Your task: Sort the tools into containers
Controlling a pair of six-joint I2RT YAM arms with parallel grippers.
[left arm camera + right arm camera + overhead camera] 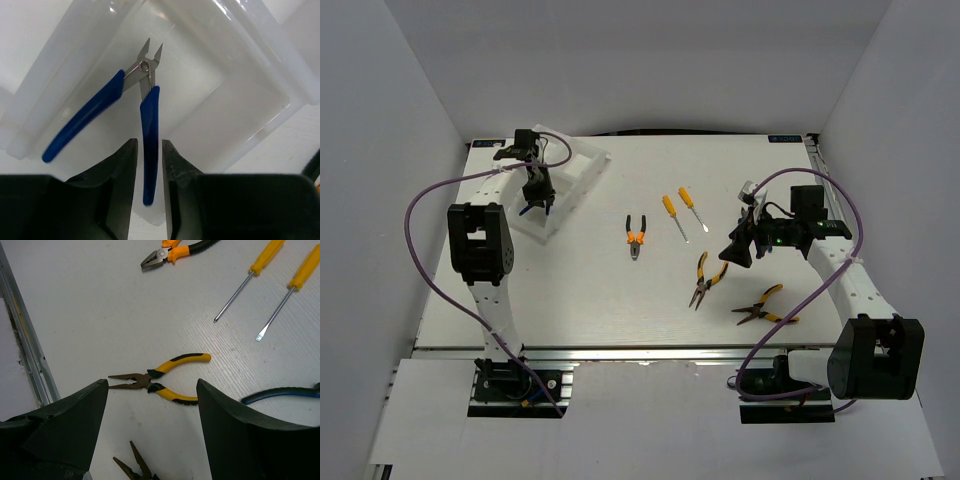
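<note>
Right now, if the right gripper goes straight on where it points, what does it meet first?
Probably the yellow-black needle-nose pliers, lying on the table centred ahead of the open right gripper; depth unclear.

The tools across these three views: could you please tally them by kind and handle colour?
Blue-handled metal cutting pliers: 1
Orange-and-black-handled combination pliers: 1
Yellow-and-black-handled long-nose pliers: 2
Orange-yellow-handled screwdrivers with thin metal shafts: 2
Total: 6
</note>
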